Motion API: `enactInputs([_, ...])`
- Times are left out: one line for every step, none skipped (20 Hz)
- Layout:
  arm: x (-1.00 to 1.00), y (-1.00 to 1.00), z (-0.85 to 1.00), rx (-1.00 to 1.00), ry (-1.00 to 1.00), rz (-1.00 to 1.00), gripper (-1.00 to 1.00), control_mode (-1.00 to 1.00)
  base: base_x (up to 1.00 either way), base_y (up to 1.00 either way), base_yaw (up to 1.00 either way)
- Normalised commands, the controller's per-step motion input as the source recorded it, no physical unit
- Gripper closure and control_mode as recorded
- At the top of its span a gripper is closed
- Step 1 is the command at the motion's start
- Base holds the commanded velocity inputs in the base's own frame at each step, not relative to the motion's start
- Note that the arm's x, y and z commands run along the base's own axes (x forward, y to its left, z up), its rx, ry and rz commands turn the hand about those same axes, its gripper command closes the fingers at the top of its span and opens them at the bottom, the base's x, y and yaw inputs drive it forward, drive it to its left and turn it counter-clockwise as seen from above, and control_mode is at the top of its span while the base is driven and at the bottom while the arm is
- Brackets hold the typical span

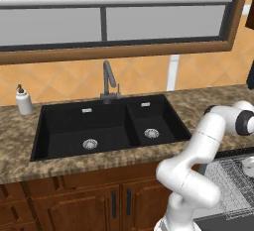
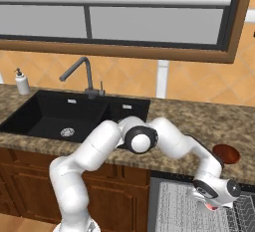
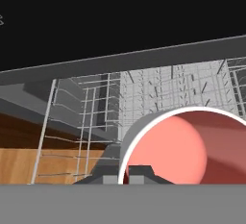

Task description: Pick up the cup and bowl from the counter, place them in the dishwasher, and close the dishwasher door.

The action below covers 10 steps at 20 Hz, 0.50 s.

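The cup [image 3: 185, 146] is held pinched in the closed gripper [image 3: 138, 172] directly over the rack [image 3: 158, 91], mouth toward the camera; the bowl [image 2: 225, 154] is left on the counter [image 2: 199, 121] behind.

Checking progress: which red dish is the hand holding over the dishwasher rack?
The red, white-rimmed cup at the hand, above the rack. The darker red bowl sits apart on the counter.

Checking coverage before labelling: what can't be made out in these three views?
- Cup: hand view, close up, cut by the bottom and right edges; shape unclear.
- Bowl on the counter: right base view, partly behind the arm.
- Gripper: right base view, fingers hidden under the wrist.
- Dishwasher: left base view, rack cut by the right edge and covered by the arm; door position unclear.
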Motion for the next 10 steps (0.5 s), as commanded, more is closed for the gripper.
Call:
enactInputs([-0.25, 0.00, 0.00, 0.00, 0.00, 0.01, 1.00, -1.00, 0.00, 0.00, 0.00])
enactInputs([-0.44, 0.00, 0.00, 0.00, -0.01, 0.01, 1.00, -1.00, 0.00, 0.00, 0.00])
enactInputs([-0.66, 0.00, 0.00, 0.00, -0.07, 0.02, 1.00, -1.00, 0.00, 0.00, 0.00])
enactInputs([-0.75, 0.00, 0.00, 0.00, -0.08, 0.03, 1.00, -1.00, 0.00, 0.00, 0.00])
enactInputs([-0.77, 0.00, 0.00, 0.00, -0.09, 0.05, 1.00, -1.00, 0.00, 0.00, 0.00])
enactInputs([-0.81, 0.00, 0.00, 0.00, -0.11, 0.05, 1.00, -1.00, 0.00, 0.00, 0.00])
enactInputs([-0.72, 0.00, 0.00, 0.00, -0.15, 0.06, 1.00, -1.00, 0.00, 0.00, 0.00])
enactInputs([-0.44, 0.01, 0.00, 0.00, -0.12, 0.06, 1.00, -1.00, 0.00, 0.00, 0.00])
enactInputs([-0.06, 0.00, -0.13, 0.00, -0.07, 0.05, 1.00, -1.00, 0.00, 0.00, 0.00])
enactInputs([0.00, 0.00, -0.46, 0.00, -0.04, 0.05, 1.00, -1.00, 0.00, 0.00, 0.00])
